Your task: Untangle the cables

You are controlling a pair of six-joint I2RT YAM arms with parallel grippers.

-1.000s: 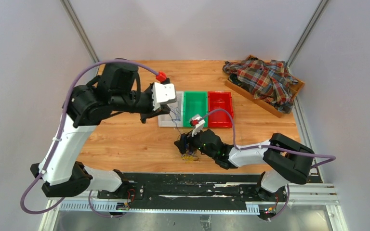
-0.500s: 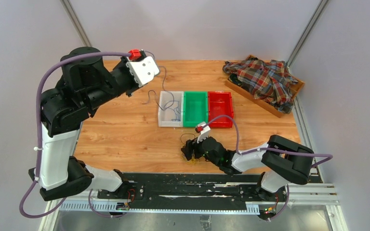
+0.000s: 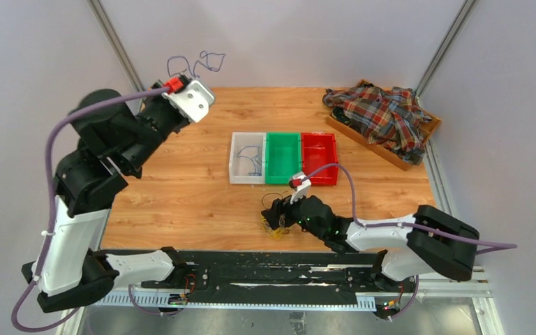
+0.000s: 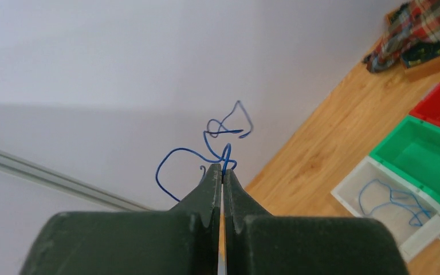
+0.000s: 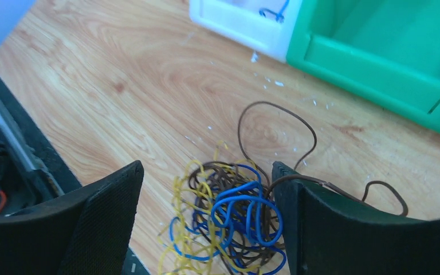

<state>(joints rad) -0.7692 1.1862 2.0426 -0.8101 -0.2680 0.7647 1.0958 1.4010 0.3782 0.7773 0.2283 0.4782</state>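
The left gripper [image 4: 222, 171], high at eleven o'clock over the table [image 3: 181, 188], is clamped on a single blue cable [image 4: 227, 152] curling above its tips. At six o'clock the right gripper [image 5: 206, 172] hangs with jaws wide apart, one finger on each side of the clump of cables [image 5: 235, 223] lying on the wood.

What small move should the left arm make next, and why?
Probably lower toward the white bin. The left pincer is shut on a blue wire, held high in the air, and the bin already holds a second blue wire.
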